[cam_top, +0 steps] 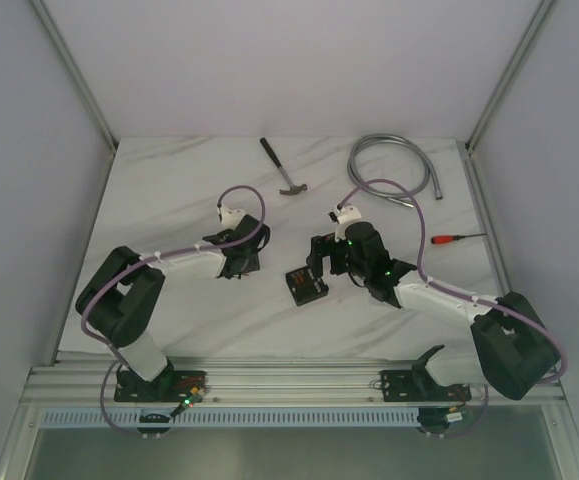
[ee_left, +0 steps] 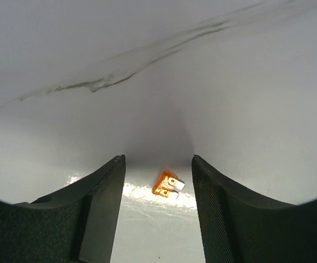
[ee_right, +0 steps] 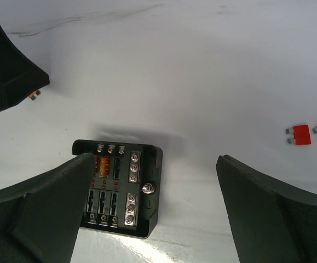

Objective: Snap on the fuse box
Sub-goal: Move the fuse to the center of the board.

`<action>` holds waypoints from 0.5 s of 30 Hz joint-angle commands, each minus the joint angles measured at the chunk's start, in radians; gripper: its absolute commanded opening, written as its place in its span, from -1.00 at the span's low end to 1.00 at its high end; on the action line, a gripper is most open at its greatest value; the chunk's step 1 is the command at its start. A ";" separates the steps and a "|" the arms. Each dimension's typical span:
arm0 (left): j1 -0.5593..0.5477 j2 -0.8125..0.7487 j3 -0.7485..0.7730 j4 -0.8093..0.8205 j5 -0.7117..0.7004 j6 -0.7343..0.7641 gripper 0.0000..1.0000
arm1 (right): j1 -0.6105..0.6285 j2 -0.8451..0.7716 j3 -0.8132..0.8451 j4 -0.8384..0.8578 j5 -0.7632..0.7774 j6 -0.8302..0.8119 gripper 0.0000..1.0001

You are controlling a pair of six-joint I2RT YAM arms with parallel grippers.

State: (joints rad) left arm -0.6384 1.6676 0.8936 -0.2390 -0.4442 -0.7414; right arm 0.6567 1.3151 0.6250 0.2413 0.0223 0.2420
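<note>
The fuse box is a small black square box lying face up on the white table, its slots showing an orange fuse and rows of screws. In the top view the fuse box sits between the two arms. My right gripper hangs open above it, with the left finger over the box's left edge and the right finger well off to its right. My left gripper is open low over the table. A loose orange fuse lies between its fingers, touching neither.
Two loose red fuses lie on the table right of the box. At the back lie a hammer and a coiled metal hose. A red-handled screwdriver lies at the right. White walls enclose the table.
</note>
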 commanded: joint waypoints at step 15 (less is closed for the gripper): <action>-0.014 -0.097 -0.115 -0.139 -0.019 -0.025 0.43 | 0.008 -0.013 -0.001 0.012 -0.011 -0.009 1.00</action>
State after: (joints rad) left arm -0.6483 1.5955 0.8223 -0.2695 -0.4686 -0.7612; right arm 0.6594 1.3151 0.6250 0.2413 0.0219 0.2386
